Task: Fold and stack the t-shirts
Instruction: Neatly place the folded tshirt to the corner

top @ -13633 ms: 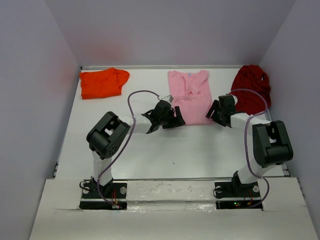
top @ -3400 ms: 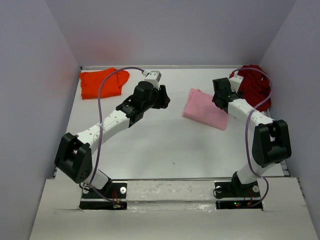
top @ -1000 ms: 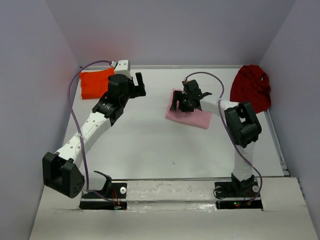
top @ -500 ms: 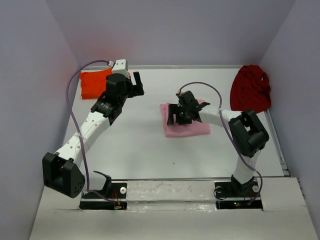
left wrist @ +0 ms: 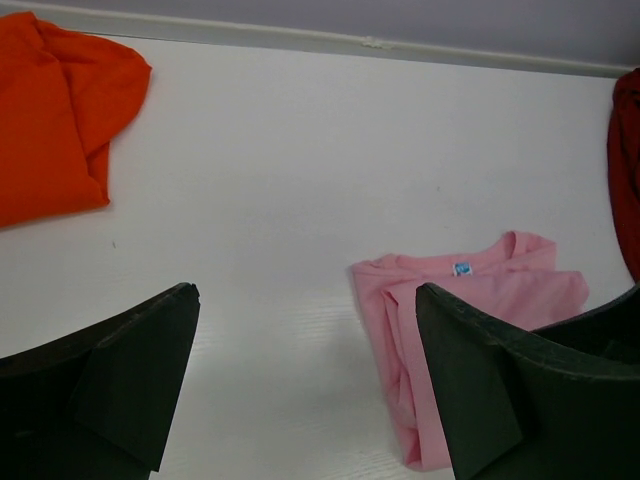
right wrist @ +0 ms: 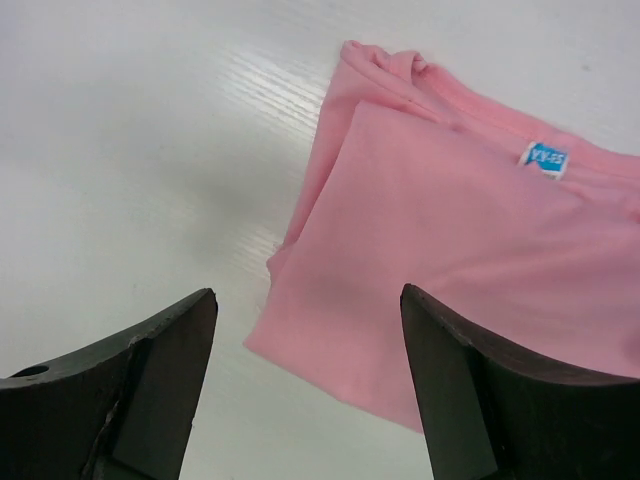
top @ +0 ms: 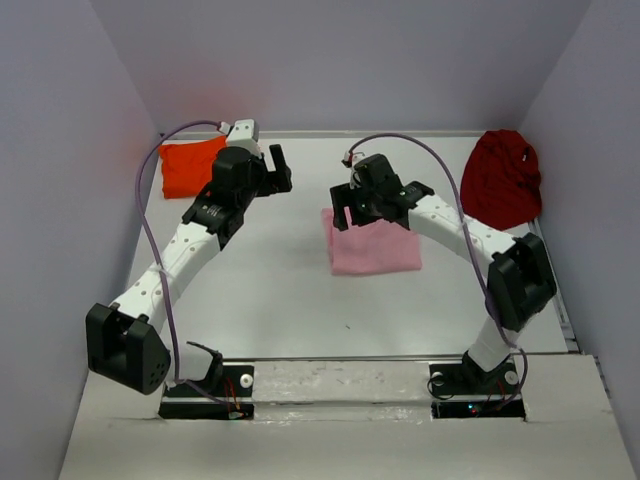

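The left arm (top: pixel 180 260) and right arm (top: pixel 455 225) have white links and black joint housings on black bases (top: pixel 205 390). A purple cable (top: pixel 150 205) loops along each. The left gripper (left wrist: pixel 305 300) and right gripper (right wrist: pixel 307 295) have black wedge-shaped fingers (left wrist: pixel 130 370).

A white table (top: pixel 300 290) fills the middle; a pale violet-grey back wall (top: pixel 340 60) rises from its far edge, and a white board (top: pixel 340 380) lies along its near edge

Bright even light, soft shadows (faint tabletop glare), sharp
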You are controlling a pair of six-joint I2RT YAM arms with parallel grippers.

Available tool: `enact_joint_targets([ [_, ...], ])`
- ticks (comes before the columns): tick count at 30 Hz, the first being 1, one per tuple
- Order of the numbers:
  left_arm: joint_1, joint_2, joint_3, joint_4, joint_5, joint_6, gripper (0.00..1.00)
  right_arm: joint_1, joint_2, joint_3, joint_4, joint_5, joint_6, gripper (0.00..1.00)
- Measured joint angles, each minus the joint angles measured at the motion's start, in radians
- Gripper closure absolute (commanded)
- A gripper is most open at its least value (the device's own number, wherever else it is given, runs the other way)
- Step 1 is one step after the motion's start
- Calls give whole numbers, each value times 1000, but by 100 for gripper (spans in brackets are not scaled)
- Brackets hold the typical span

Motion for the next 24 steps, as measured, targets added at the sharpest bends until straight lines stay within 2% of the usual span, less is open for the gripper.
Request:
enact_joint_targets([
  [4, 0, 27, 0, 6, 80, -22, 1, 73, -130, -23, -54, 100, -85, 21],
  [7, 0, 60, 1, -2, 120, -24, 1, 166, -273, -127, -66, 193, -142, 21],
  [10, 0, 82, 1, -13, 153, -27, 1, 238, -330, -220, -88, 269, -165, 21],
  [18, 0, 126, 3, -8, 261, -47, 1, 420, -243, -363, -174, 505, -171, 21],
  [24, 0, 143, 3, -14, 307, -51, 1, 469, -156, -404, -145, 634, -162, 22],
])
